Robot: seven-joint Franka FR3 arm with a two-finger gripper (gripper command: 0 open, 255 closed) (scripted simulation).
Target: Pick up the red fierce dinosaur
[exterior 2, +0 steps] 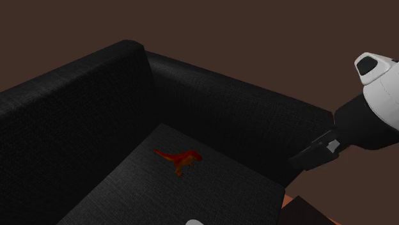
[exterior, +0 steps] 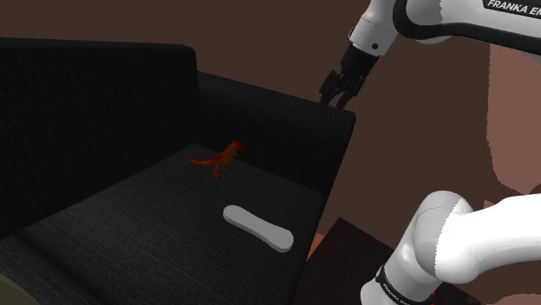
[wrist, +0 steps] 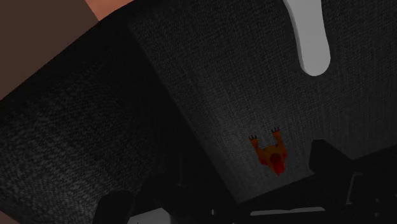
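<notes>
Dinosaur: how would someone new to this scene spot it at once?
Find the black sofa. On its seat, toward the inner corner, stands the dinosaur. It is small and red-orange, unlike the flat white oblong near the seat's edge.

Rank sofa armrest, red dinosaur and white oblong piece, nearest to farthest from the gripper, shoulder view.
1. Black fabric sofa armrest, just below the gripper.
2. Red-orange toy dinosaur, mid-seat beside it.
3. White oblong flat piece, near the seat's front edge.

The sofa [exterior: 95, 113] is matt, coarse-woven black cloth; the dinosaur [exterior: 227, 158] and the white oblong piece [exterior: 258, 227] look smooth.
</notes>
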